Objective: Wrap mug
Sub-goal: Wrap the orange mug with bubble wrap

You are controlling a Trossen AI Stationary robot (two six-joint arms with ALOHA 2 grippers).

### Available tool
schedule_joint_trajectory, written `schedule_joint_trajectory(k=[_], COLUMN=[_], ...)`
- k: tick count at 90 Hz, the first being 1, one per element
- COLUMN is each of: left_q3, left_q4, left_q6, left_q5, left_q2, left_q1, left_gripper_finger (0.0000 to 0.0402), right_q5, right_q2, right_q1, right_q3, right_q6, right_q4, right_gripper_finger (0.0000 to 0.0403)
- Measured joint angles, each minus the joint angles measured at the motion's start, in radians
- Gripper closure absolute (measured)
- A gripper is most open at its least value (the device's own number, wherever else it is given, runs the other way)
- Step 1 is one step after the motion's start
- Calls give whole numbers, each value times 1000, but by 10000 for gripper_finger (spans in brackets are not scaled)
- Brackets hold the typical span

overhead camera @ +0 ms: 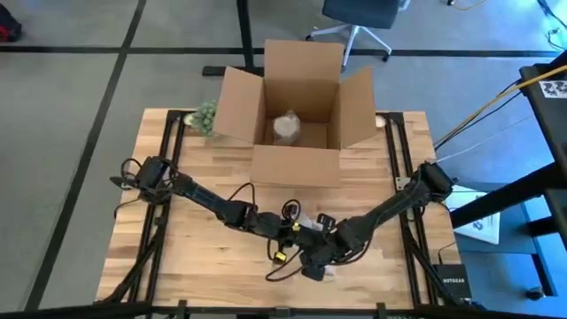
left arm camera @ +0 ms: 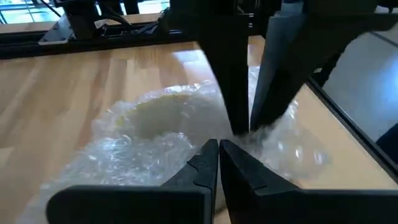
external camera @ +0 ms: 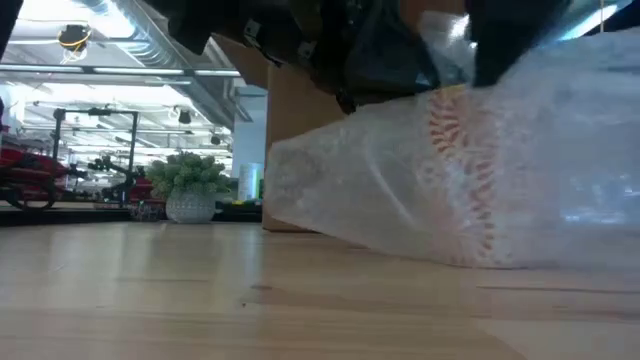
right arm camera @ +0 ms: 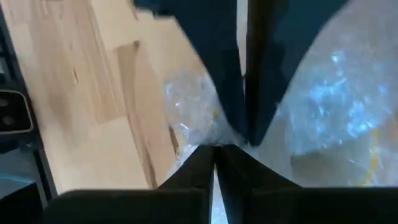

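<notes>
Your left hand (left arm camera: 219, 144) and right hand (right arm camera: 214, 148) meet tip to tip, each pinched narrow on the bubble wrap (left arm camera: 149, 134) bundling the mug (external camera: 460, 170) on the surface (overhead camera: 204, 239).

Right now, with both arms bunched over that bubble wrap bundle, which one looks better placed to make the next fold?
Hard to call: both end effectors, left and right, look pinched shut on the bubble wrap. I'd guess the right, lying directly over the bundle.

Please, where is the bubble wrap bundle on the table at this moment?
In the high view the bubble wrap bundle lies near the table's front edge, right of centre, under the left gripper and right gripper, well in front of the cardboard box.
</notes>
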Motion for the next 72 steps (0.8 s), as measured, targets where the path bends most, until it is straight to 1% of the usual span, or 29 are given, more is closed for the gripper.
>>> schedule_joint_trajectory(k=[14,30,35,43,56,72], left_q3=[0,0,0,0,1,1], left_q4=[5,3,3,3,9,6], left_q6=[0,0,0,-1,2,-1], left_q5=[-2,9,10,8,5,1], left_q2=[0,0,0,0,0,0], left_q1=[1,-2,-2,-2,-2,-1], left_gripper_finger=[402,402,402,402,402,402], right_q5=[11,80,73,34,-34,-30], right_q2=[-42,-70,-53,-25,5,-3], right_q1=[11,2,-11,-25,-43,-49], right_q3=[-8,-7,-17,-48,-109,-107], right_q6=[3,11,10,2,-15,-25], right_q4=[-12,-63,-56,-32,70,49], right_gripper_finger=[402,403,403,403,403,403])
